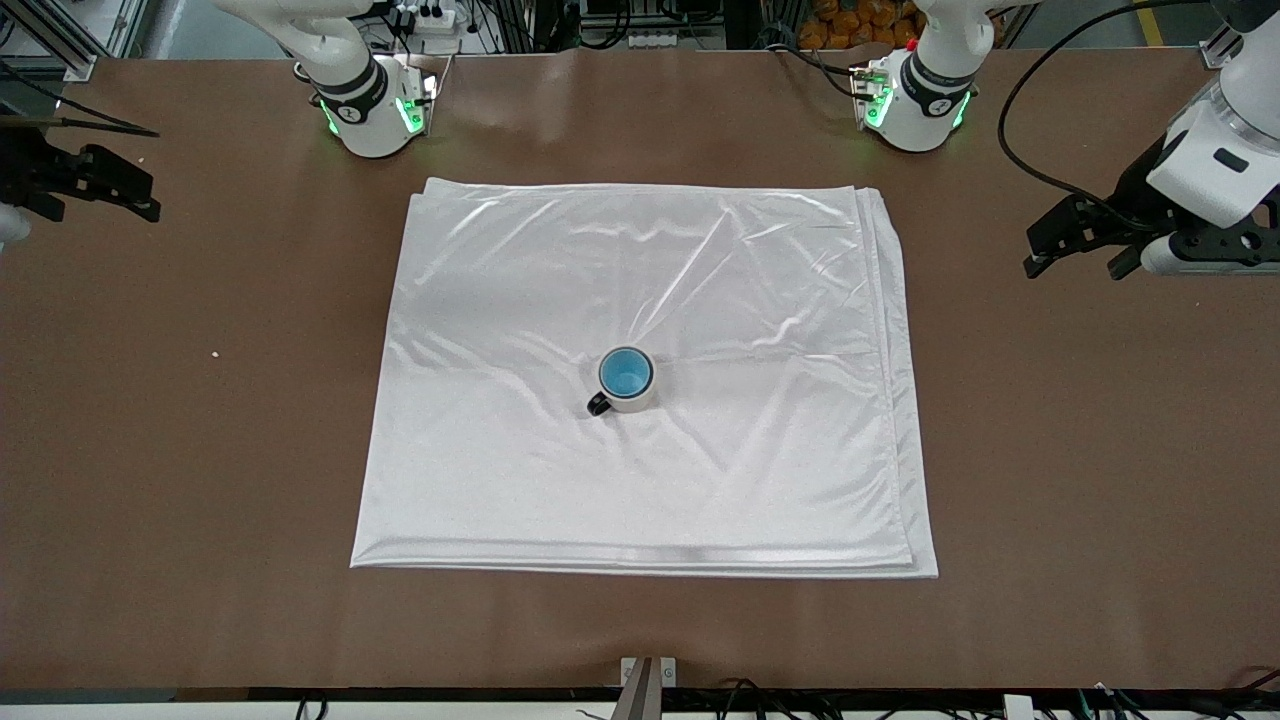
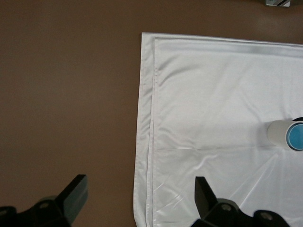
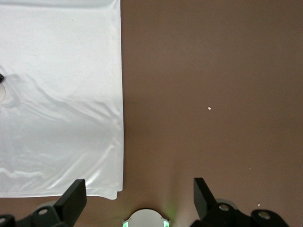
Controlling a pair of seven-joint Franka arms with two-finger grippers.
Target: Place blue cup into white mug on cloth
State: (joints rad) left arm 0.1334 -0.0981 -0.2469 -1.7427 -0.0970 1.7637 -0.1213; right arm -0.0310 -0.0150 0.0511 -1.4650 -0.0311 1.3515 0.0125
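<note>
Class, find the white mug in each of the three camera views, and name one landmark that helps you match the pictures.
Front view: white mug near the cloth's middle, blue cup inside.
Left wrist view: the mug at the picture's edge.
Right wrist view: only a sliver at the edge.
Shared landmark: the cloth.

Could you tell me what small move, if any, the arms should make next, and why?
Probably none beyond the right arm finishing its move away from the cloth. The blue cup already sits inside the white mug, upright on the cloth. The left gripper and right gripper are both open and empty, over bare table at their own ends, so the placing looks finished.
</note>
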